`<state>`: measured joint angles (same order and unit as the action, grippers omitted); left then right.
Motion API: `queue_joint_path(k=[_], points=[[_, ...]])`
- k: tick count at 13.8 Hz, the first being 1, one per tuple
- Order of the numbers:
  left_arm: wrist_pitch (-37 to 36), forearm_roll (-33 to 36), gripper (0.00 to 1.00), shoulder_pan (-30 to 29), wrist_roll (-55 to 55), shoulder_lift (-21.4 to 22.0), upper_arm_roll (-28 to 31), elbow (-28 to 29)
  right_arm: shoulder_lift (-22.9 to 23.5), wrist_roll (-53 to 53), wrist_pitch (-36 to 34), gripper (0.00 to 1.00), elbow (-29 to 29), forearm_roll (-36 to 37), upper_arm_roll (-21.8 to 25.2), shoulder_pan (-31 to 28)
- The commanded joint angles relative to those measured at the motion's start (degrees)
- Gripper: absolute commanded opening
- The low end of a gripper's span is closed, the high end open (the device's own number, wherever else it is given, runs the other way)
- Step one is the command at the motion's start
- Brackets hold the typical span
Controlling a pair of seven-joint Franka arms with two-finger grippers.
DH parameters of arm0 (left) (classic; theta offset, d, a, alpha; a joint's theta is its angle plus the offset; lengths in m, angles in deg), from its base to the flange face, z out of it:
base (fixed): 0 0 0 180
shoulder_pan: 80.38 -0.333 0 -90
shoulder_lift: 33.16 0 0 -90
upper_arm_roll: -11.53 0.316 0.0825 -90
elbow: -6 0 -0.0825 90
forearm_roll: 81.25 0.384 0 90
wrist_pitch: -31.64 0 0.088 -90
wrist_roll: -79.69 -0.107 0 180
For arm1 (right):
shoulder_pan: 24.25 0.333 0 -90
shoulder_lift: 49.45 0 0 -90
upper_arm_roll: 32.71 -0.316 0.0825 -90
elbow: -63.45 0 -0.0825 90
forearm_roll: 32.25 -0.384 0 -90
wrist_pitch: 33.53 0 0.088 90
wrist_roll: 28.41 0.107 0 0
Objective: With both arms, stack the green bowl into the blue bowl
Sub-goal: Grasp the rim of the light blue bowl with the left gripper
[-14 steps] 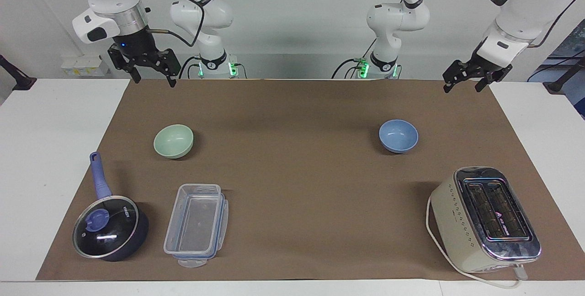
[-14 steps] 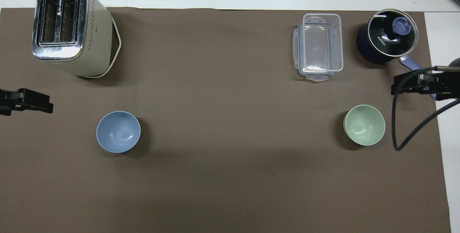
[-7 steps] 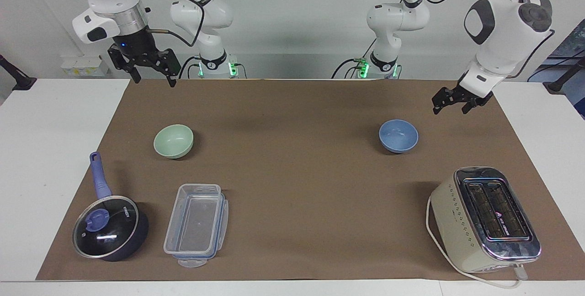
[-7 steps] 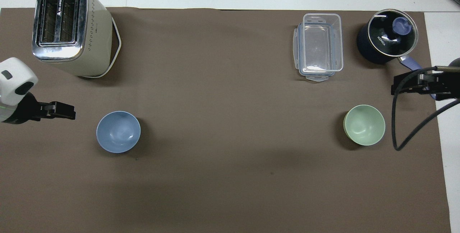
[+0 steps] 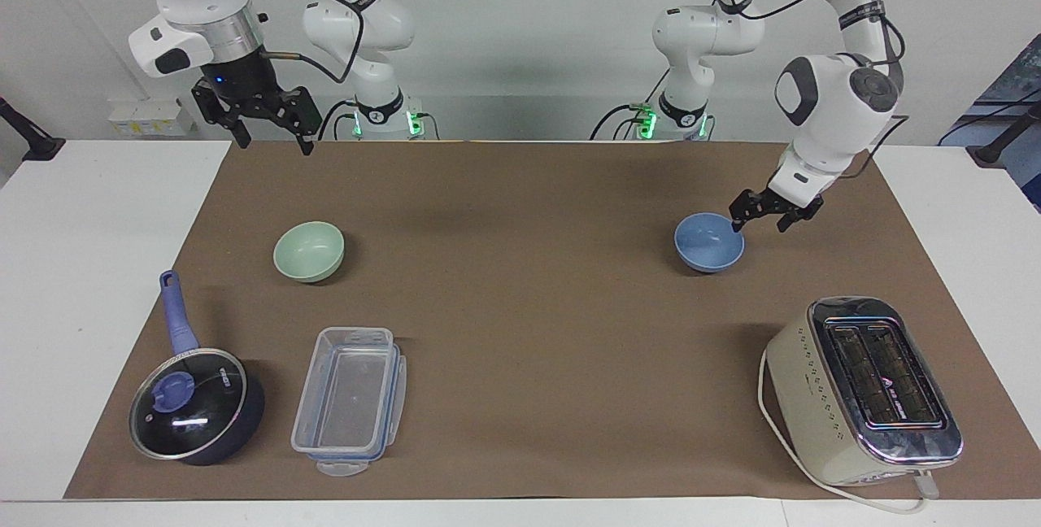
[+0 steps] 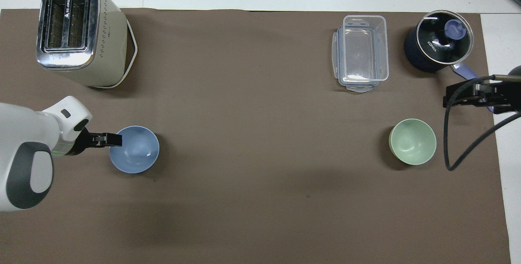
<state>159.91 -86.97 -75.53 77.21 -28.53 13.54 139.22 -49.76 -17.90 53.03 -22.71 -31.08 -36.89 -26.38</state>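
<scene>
The blue bowl (image 5: 709, 244) (image 6: 136, 152) sits upright on the brown mat toward the left arm's end of the table. My left gripper (image 5: 760, 222) (image 6: 116, 139) is low beside it and open, with one fingertip (image 5: 738, 222) at the bowl's rim; whether it touches I cannot tell. The green bowl (image 5: 309, 250) (image 6: 412, 141) stands upright and alone toward the right arm's end. My right gripper (image 5: 275, 141) (image 6: 452, 97) waits open and empty, raised high over the mat near the green bowl.
A cream toaster (image 5: 862, 389) (image 6: 77, 31) stands farther from the robots than the blue bowl. A clear plastic container (image 5: 350, 401) (image 6: 362, 52) and a dark blue lidded saucepan (image 5: 195, 405) (image 6: 437, 42) lie farther out than the green bowl.
My left arm has come almost straight down to the blue bowl's rim. The right arm and both bowls have not moved.
</scene>
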Motion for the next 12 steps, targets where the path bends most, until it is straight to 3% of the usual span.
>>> queue_joint_path(k=[1,2,3,7,12], points=[[6.8,-1.7,0.77,2.4,-0.8,0.1,0.6,5.7,0.0,-1.4,0.0,1.00,0.1,-0.8,-0.3,-0.8],[7.2,-1.7,0.33,2.3,-0.7,0.2,0.6,6.2,0.0,-1.4,0.0,1.00,0.1,-0.8,-0.3,-0.8],[6.9,-1.7,0.00,2.3,-0.7,0.2,0.6,6.2,0.0,-1.4,0.0,1.00,0.1,-0.8,-0.3,-0.8],[5.8,-1.7,0.00,1.5,-0.9,-0.1,0.7,4.2,0.0,-1.4,0.0,1.00,0.1,-0.8,-0.3,-0.8],[-4.7,-4.3,0.00,1.6,-1.0,0.7,0.6,-3.1,0.0,-1.5,0.0,1.00,0.1,-0.8,-0.2,-0.8]])
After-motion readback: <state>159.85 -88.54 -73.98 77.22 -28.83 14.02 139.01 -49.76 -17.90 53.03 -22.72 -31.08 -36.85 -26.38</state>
